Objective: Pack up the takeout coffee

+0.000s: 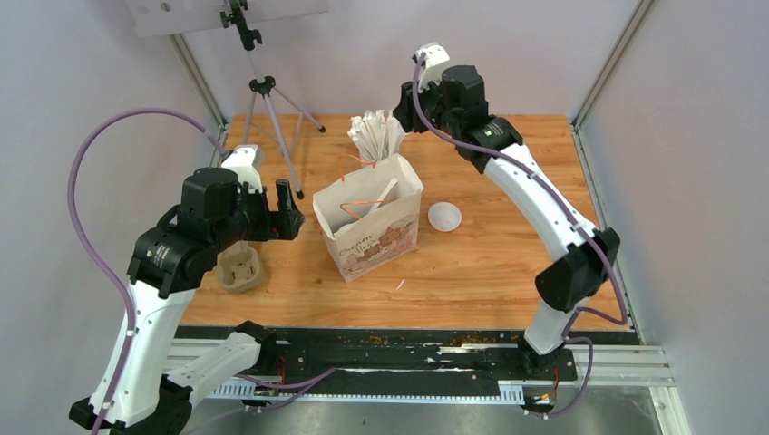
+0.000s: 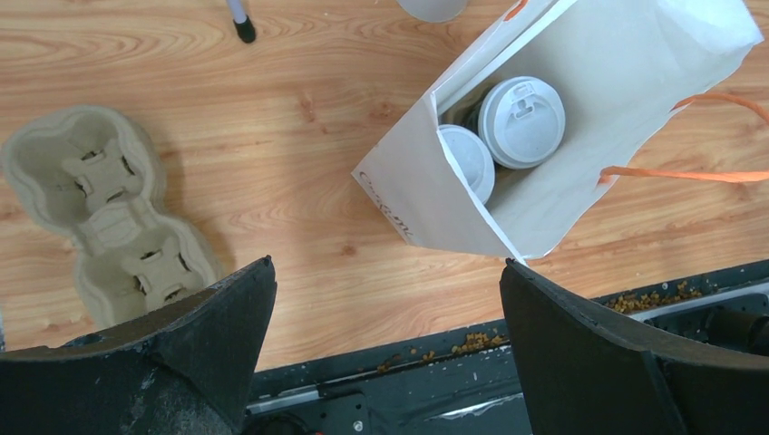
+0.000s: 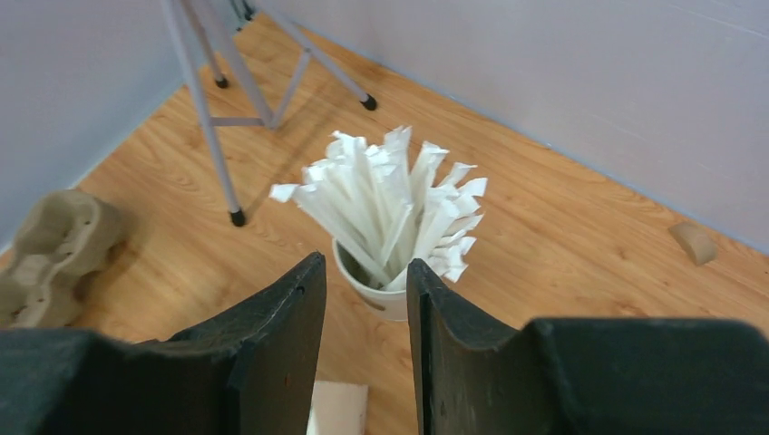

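Note:
The takeout coffee, two cups with round white lids (image 2: 521,120) (image 2: 470,161), stands side by side inside the open white paper bag (image 2: 426,195); only the lids show. In the top view the bag (image 1: 367,236) stands mid-table and a thin white stick (image 1: 381,198) leans in its mouth. My left gripper (image 2: 388,272) hangs open above the left middle of the table, left of the bag (image 1: 292,210), with nothing between its fingers. My right gripper (image 3: 365,267) is open with a narrow gap, empty, hovering beside the white cup of wrapped sticks (image 3: 390,217), behind the bag (image 1: 402,116).
The beige pulp carrier (image 1: 238,269) lies empty at the near left (image 2: 100,213). A tripod (image 1: 272,118) stands at the back left. A small round white piece (image 1: 444,216) lies right of the bag. Orange handles (image 2: 680,172) stick out from the bag.

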`<state>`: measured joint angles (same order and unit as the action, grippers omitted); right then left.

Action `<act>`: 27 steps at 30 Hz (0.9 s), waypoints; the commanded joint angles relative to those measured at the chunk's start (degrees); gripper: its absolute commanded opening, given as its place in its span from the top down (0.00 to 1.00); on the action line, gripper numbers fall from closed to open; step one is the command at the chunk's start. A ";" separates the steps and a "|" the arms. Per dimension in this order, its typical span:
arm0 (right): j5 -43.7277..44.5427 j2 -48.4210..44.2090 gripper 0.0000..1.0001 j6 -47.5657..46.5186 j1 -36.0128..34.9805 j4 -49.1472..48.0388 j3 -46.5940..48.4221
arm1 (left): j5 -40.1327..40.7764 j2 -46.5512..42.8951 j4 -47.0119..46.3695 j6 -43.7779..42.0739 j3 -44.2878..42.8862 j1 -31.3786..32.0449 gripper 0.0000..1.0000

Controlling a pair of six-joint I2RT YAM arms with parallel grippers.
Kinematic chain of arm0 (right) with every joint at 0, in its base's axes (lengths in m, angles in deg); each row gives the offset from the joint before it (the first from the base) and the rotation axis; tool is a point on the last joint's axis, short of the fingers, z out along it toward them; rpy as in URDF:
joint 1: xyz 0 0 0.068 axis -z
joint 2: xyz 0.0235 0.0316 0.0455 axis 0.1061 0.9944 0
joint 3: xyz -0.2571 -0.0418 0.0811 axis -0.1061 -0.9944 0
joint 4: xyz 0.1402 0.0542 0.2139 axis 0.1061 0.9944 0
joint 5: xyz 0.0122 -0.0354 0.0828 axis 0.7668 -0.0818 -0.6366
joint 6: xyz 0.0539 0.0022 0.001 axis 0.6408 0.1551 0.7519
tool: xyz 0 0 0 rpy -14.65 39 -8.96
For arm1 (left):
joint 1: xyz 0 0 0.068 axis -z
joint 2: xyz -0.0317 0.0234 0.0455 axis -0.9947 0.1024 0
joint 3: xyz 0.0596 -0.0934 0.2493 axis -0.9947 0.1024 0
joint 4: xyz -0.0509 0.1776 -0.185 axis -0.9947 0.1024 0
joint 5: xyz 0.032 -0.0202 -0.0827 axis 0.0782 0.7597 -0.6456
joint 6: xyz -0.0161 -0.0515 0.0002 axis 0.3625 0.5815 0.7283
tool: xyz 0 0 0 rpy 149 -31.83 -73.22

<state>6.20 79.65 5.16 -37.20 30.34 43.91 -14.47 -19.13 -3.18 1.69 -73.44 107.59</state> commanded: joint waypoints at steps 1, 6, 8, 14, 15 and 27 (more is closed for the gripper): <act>3.85 7.60 0.62 -4.46 1.64 4.53 8.60 | 1.45 -0.40 2.29 0.66 0.07 -0.34 0.00; 3.78 12.93 0.59 -4.63 2.45 4.77 12.12 | 1.03 -1.34 2.78 2.81 1.42 -0.35 0.00; 2.20 13.90 0.59 -5.50 3.09 3.39 11.96 | -0.56 -1.80 1.94 2.64 1.80 -0.35 0.00; -4.59 16.23 0.63 -4.49 6.02 0.40 12.69 | -2.09 -2.35 1.68 2.11 1.74 -0.35 0.00; -5.65 16.47 0.64 -4.50 6.25 0.14 12.92 | -2.08 -2.44 1.61 2.14 1.79 -0.35 0.00; -11.69 21.51 0.64 -2.06 7.42 1.63 18.17 | -2.36 -2.52 1.85 2.80 2.06 -0.35 0.00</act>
<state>-2.21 99.74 1.14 -30.04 34.12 58.71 -16.59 -21.51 -0.56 3.87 -71.06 107.59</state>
